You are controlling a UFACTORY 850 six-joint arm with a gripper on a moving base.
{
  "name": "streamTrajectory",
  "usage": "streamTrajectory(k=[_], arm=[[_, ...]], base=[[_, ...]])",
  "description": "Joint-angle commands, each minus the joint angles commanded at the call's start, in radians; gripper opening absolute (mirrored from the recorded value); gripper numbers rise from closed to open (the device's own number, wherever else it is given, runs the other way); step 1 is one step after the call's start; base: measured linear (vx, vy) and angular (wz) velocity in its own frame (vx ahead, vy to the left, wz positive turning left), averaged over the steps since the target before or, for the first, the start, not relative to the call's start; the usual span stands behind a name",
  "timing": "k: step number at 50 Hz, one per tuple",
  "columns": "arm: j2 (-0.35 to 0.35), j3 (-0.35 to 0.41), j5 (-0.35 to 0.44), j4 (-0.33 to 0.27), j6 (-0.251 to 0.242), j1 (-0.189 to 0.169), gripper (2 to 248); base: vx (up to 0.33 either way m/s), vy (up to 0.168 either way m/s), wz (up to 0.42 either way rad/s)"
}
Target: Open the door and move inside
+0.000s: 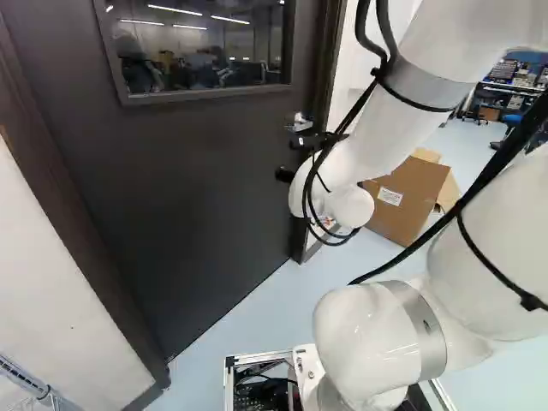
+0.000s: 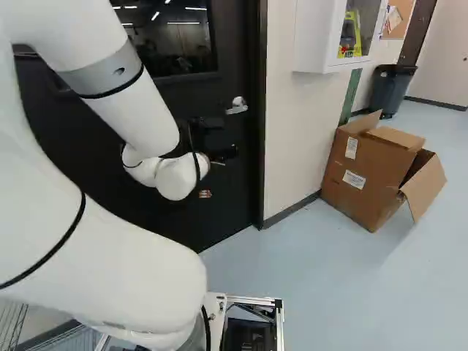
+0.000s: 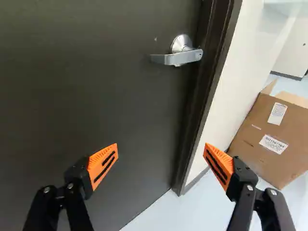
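In the right base view my gripper is in front of the dark door, just below its silver lever handle. The wrist view shows the gripper open, its orange-padded fingers wide apart with nothing between them. Ahead of it and beyond the fingertips, the handle lies level, close to the door's edge and frame. The door stands closed. A window is set in its upper part, as the left base view shows.
The door frame and a white wall border the handle side. An opened cardboard box stands on the floor along that wall, under a white wall cabinet. A dark bin is farther back.
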Motion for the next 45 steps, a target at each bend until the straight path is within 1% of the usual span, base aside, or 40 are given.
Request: streamTrajectory(k=[36,45], arm=[[-0.038,-0.122,0.0,0.0,0.0,-0.012,247],[-0.058,-0.162,0.0,0.0,0.0,-0.021,247]], base=[[0.0,0.0,0.0],[0.0,0.0,0.0]])
